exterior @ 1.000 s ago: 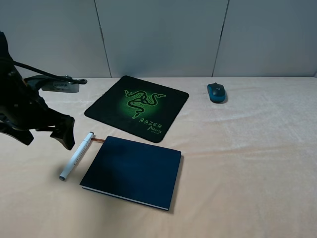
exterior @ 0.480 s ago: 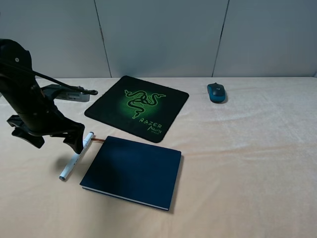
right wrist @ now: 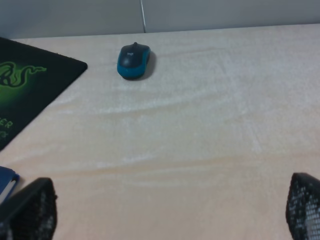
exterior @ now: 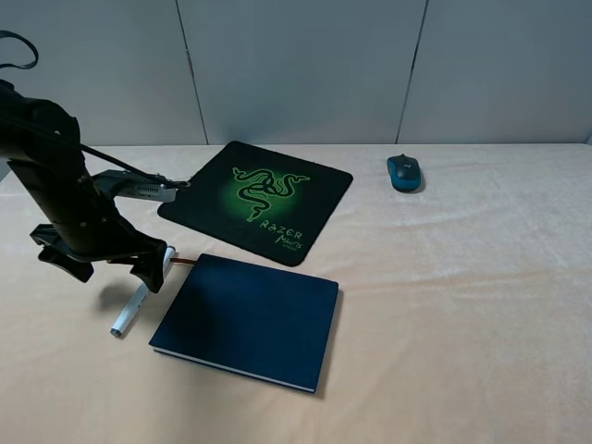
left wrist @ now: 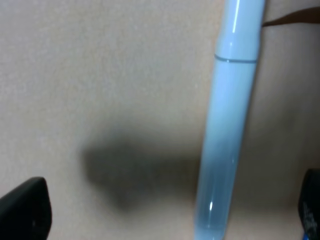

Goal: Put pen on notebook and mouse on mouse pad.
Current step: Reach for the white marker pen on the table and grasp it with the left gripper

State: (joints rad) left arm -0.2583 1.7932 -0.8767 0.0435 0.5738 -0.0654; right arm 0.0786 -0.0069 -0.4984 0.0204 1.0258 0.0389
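Note:
The white pen (exterior: 129, 311) lies on the table just left of the navy notebook (exterior: 248, 319), its upper part hidden under my left gripper (exterior: 113, 271). In the left wrist view the pen (left wrist: 230, 125) runs between the open fingertips (left wrist: 24, 210), nearer the other one, and nothing touches it. The black Razer mouse pad (exterior: 257, 199) lies behind the notebook. Far to the right sits the teal mouse (exterior: 404, 172). My right gripper (right wrist: 167, 210) is open and empty, well short of the mouse (right wrist: 133, 60). It does not show in the exterior view.
A reddish ribbon (left wrist: 295, 17) pokes out from the notebook beside the pen. The tan tablecloth (exterior: 462, 296) covers the table and a grey wall (exterior: 305, 65) stands behind. The notebook's corner (right wrist: 5, 182) and the pad's edge (right wrist: 25, 85) show in the right wrist view.
My left arm has swung right and down from the table's left edge, bringing the open gripper over the pen's upper half. Pen, notebook, pad and mouse have not moved.

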